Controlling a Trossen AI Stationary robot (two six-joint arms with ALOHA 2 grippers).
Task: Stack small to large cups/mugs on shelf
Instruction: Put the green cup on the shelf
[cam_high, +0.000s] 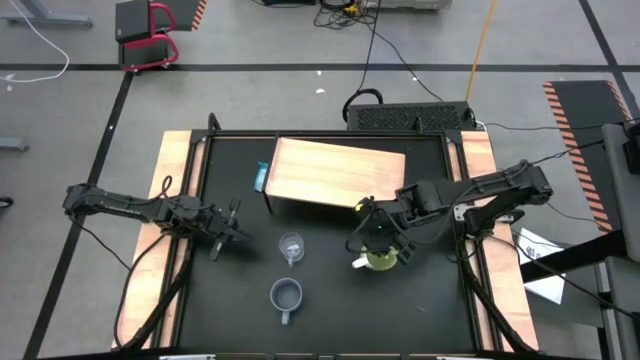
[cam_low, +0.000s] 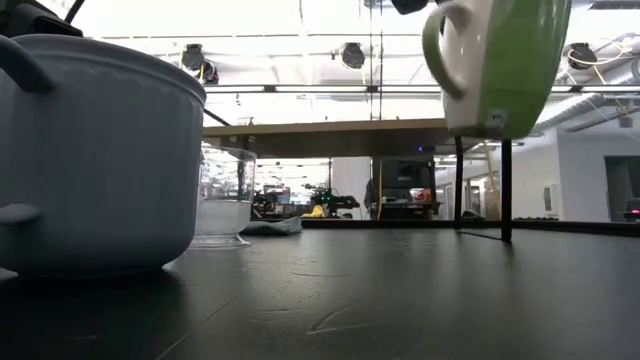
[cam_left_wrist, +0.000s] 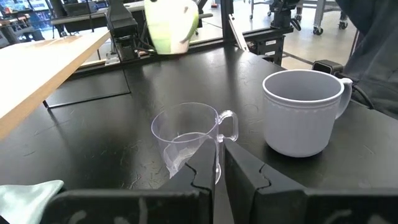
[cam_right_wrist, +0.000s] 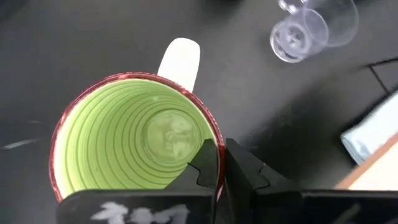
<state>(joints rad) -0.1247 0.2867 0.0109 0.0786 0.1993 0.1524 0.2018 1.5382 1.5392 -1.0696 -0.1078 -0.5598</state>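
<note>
My right gripper (cam_high: 378, 245) is shut on the lime-green mug (cam_high: 382, 262) and holds it in the air, in front of the near right corner of the shelf (cam_high: 335, 173), a tan board on dark legs (cam_low: 505, 190). The clear glass cup (cam_high: 291, 247) and the grey-blue mug (cam_high: 286, 294) stand upright on their bases on the black tabletop, left of the green mug. My left gripper (cam_high: 225, 232) waits shut at the left, level with the glass cup (cam_left_wrist: 186, 137) and apart from it. My right gripper pinches the green mug's rim (cam_right_wrist: 214, 134) about a quarter of the way round from the handle (cam_right_wrist: 180, 59), with one finger inside the mug and one finger (cam_right_wrist: 249, 171) outside. The fingers slant down from above. The mug (cam_low: 500, 60) hangs mouth up, slightly tilted, lifted clear of the table.
A pale blue cloth (cam_high: 260, 178) lies by the shelf's left end. Wooden strips (cam_high: 175, 180) run along the table's left and right edges. Bare black tabletop (cam_high: 420, 310) lies near and right of the green mug.
</note>
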